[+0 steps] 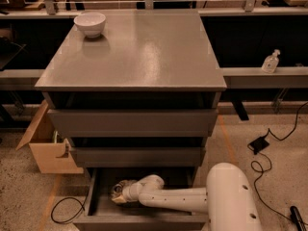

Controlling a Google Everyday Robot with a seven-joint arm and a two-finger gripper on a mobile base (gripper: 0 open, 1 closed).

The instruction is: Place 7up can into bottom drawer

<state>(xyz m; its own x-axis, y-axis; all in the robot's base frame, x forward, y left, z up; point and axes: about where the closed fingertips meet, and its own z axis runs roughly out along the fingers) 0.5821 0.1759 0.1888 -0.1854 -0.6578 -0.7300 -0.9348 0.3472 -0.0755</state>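
The bottom drawer (96, 211) of the grey cabinet is pulled open and shows its dark inside. My white arm reaches into it from the right. The gripper (118, 192) is inside the drawer, towards its left side, low over the drawer floor. The 7up can (117, 189) shows as a small silvery shape at the gripper's tip, mostly hidden by the gripper.
The grey cabinet top (144, 52) carries a white bowl (90, 23) at its back left. The two upper drawers (134, 121) stand slightly out. A cardboard box (45, 148) is left of the cabinet. Cables (269, 148) lie on the floor at right, and a sanitizer bottle (270, 61) on a shelf.
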